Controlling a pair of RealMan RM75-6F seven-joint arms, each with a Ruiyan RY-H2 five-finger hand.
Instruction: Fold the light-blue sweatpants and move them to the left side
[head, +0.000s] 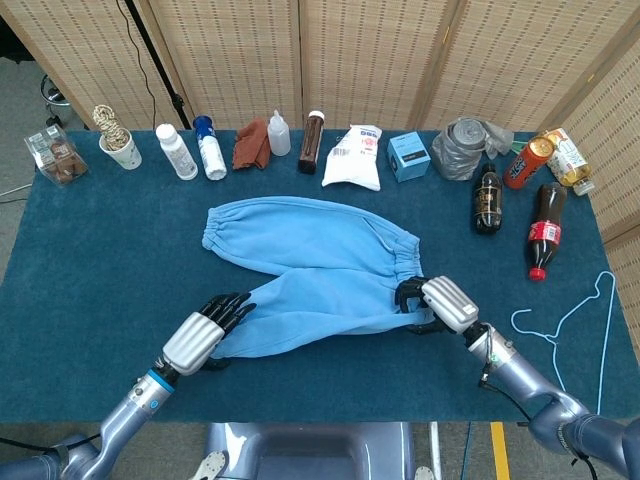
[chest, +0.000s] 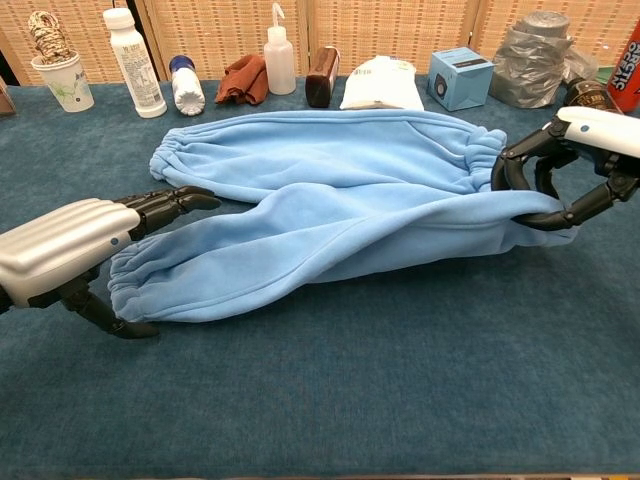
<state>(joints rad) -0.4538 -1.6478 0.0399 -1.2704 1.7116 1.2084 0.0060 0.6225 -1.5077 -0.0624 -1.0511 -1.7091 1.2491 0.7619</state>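
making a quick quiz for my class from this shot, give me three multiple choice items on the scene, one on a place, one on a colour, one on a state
1. Where does the white hanger lie?
A. the table's right edge
B. on the sweatpants
C. beside the paper cup

2. What colour is the small box in the back row?
A. red
B. light blue
C. black

3. How does the right robot hand stand to the sweatpants?
A. hovering well above them
B. resting on the bare table
C. gripping the waistband end

Answers:
1 A: the hanger lies near the right edge, past the cola bottle.
2 B: the box shows light blue in both views.
3 C: the chest view shows its fingers curled around bunched cloth.
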